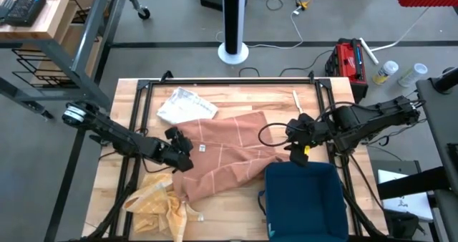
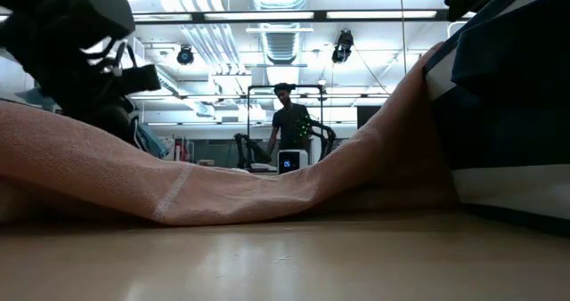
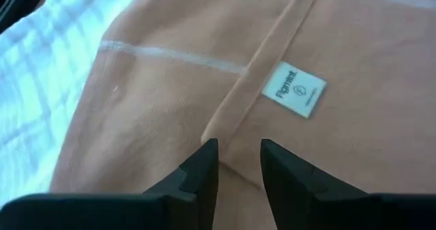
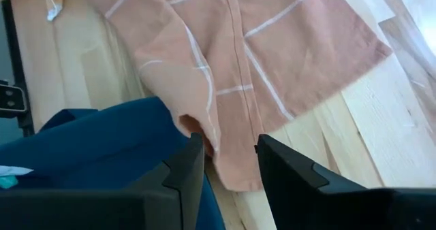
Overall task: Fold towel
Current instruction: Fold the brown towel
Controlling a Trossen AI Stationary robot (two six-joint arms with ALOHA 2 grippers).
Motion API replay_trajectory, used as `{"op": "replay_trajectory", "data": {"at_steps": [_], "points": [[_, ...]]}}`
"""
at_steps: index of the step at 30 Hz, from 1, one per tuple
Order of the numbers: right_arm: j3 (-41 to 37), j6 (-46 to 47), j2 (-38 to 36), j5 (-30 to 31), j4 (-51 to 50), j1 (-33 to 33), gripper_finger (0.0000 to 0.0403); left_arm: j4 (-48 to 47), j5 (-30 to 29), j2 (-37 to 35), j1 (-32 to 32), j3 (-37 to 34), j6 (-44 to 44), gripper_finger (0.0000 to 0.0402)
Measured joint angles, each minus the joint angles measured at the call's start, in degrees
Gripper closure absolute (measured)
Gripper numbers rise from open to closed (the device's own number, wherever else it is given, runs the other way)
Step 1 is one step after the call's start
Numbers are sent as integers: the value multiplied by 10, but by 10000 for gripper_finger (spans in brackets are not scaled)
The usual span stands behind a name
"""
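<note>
Bench (image 1: 229, 95) of pale wooden planks carries a salmon woven cloth towel (image 1: 229, 152) with thin white grid lines, spread rumpled across its middle. Beside it lie a dark blue fabric bin (image 1: 304, 192), a crumpled yellow cloth (image 1: 154, 202) and a white checked cloth (image 1: 184, 104). Left hand (image 3: 238, 158) is open over the towel's hemmed edge near its small white label (image 3: 294, 88). Right hand (image 4: 228, 155) hovers partly open above the towel's opposite edge.
</note>
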Motion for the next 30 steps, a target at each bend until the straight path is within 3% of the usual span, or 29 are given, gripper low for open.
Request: {"op": "replay_trajectory", "data": {"at_steps": [11, 17, 24, 30], "points": [[-3, -6, 20, 0, 20, 0, 278, 123, -5, -2, 15, -63, 6, 302], [-3, -17, 40, 0, 30, 0, 274, 107, -8, -5, 15, -47, 6, 306], [-4, -17, 53, -1, 27, 0, 261, 19, -9, -6, 21, -32, -20, 269], [-4, -29, 55, 0, 31, 0, 260, 61, -6, -5, 29, -55, -27, 245]]}}
